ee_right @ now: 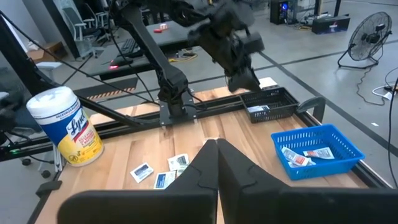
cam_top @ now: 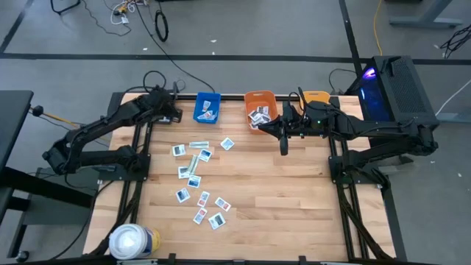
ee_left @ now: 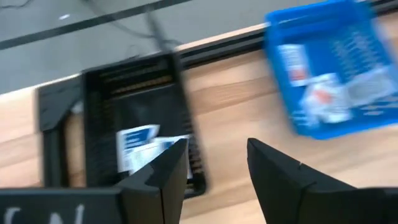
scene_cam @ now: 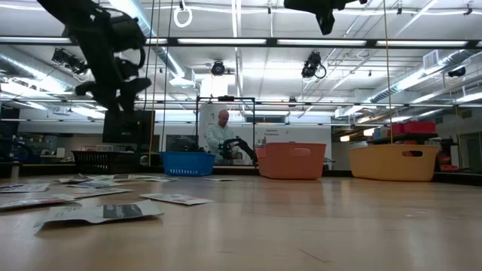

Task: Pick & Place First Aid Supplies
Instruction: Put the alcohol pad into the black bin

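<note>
A: Where was the left tool (ee_left: 214, 165)?
B: Above the black bin (ee_left: 134, 121) at the table's (cam_top: 294, 199) far left, fingers apart and empty; two packets (ee_left: 146, 144) lay in that bin.
A: And the right tool (ee_right: 216, 158)?
B: Closed on nothing, near the orange bin (cam_top: 260, 107). More packets (cam_top: 197, 177) lay scattered left of centre, some in the blue bin (cam_top: 207, 107).

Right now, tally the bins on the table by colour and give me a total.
Black bin: 1
Blue bin: 1
Orange bin: 1
Yellow bin: 1
Total: 4 bins
</note>
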